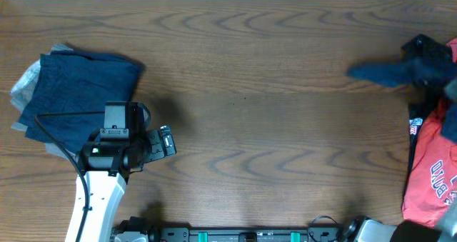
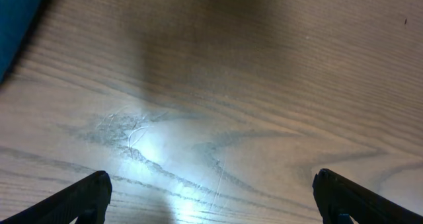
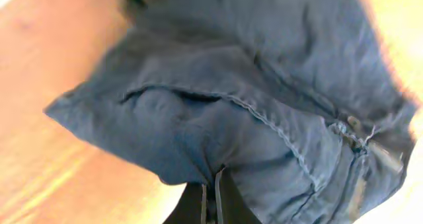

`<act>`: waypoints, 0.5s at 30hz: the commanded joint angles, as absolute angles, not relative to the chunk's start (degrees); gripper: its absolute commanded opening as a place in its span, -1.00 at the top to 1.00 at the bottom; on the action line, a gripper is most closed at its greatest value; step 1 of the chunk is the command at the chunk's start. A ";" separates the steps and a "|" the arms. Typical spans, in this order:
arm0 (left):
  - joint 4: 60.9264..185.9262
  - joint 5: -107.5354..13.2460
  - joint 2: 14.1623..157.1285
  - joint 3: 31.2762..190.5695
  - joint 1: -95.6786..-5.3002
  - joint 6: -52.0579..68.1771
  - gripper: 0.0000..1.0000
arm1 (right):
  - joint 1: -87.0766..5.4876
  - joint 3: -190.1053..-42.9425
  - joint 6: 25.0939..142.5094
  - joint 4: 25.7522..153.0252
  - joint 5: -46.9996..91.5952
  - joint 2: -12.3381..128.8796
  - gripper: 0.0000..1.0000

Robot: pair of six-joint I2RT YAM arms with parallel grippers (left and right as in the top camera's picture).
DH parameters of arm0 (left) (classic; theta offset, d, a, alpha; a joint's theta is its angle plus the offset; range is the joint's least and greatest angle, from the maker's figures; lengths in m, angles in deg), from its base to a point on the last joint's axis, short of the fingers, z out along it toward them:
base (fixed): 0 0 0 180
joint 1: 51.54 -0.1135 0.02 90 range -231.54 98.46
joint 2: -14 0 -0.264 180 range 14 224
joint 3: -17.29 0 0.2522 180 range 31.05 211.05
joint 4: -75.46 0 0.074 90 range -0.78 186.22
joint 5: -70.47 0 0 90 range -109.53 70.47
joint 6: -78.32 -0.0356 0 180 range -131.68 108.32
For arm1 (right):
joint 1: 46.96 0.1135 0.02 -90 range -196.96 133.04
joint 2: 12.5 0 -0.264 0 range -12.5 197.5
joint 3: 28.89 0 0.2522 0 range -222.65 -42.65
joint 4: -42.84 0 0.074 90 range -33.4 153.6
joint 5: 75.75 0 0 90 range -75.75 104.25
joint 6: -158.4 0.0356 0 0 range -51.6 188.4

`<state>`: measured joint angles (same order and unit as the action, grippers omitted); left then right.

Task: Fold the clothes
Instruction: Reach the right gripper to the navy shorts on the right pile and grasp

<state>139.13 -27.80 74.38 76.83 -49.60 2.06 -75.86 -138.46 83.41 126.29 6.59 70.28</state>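
Note:
A folded dark blue garment (image 1: 82, 92) lies on a grey one (image 1: 27, 78) at the table's far left; its edge shows in the left wrist view (image 2: 16, 26). My left gripper (image 1: 168, 142) (image 2: 211, 184) is open and empty over bare wood, to the right of that stack. My right gripper (image 3: 211, 191) is shut on a dark blue denim-like garment (image 3: 251, 98), which hangs bunched in front of it. In the overhead view this garment (image 1: 396, 71) is blurred at the far right, stretching leftward.
A red-orange shirt with print (image 1: 432, 174) lies heaped at the right edge, with a black garment (image 1: 418, 124) beside it. The wooden table (image 1: 271, 128) spans the view. The arm bases stand along the front edge (image 1: 243, 233).

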 commanded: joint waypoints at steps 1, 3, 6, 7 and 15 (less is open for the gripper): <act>139.26 -27.91 74.44 77.74 -49.84 2.58 -0.96 | -75.51 -142.65 75.80 129.16 13.81 68.55 0.98; 139.26 -27.91 74.44 77.74 -49.84 2.58 -0.96 | -75.08 -143.00 71.30 131.06 21.67 67.68 0.98; 139.26 -27.91 74.44 77.74 -49.84 2.58 -0.96 | -73.13 -143.00 65.29 135.06 36.80 67.20 0.98; 139.28 -27.91 74.44 77.74 -49.84 2.58 -0.96 | -72.17 -142.98 63.02 136.30 41.94 67.20 0.98; 139.28 -27.91 74.44 77.74 -49.84 2.58 -0.96 | -62.29 -139.05 57.03 133.27 57.83 67.31 0.97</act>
<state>139.13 -27.98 74.38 76.83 -49.60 2.06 -65.13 -140.10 60.76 134.40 48.08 67.72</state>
